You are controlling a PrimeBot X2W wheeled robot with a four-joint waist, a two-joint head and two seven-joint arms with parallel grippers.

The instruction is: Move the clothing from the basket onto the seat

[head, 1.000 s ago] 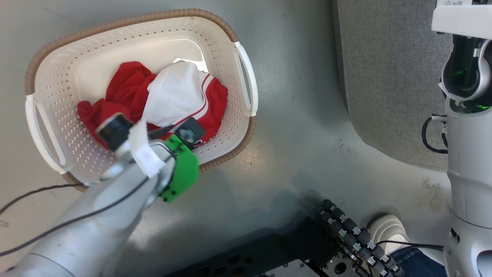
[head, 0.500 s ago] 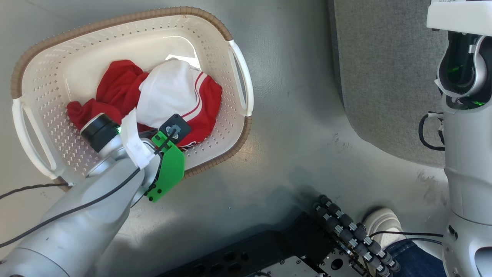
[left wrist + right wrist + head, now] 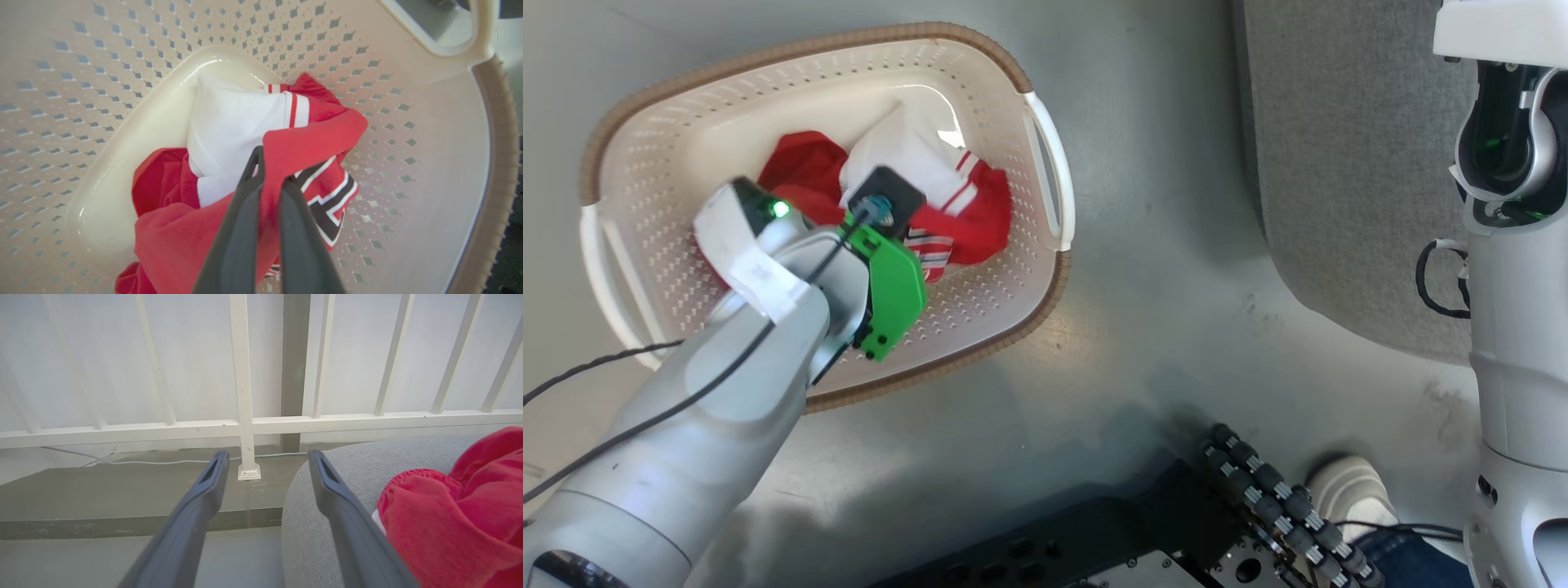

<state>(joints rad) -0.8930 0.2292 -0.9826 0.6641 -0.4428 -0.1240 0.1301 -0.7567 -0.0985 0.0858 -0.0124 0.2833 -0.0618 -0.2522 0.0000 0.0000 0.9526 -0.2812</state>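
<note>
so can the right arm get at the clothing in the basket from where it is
Probably not: the right arm's fingers point at a railing beside the seat, well away from the basket, and the left arm's fingers pinch the clothing there.

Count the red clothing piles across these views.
2. One bundle sits in the basket, pinched by the left gripper. One heap lies on the seat, beside the open right gripper. Each may hide more than one garment.
</note>
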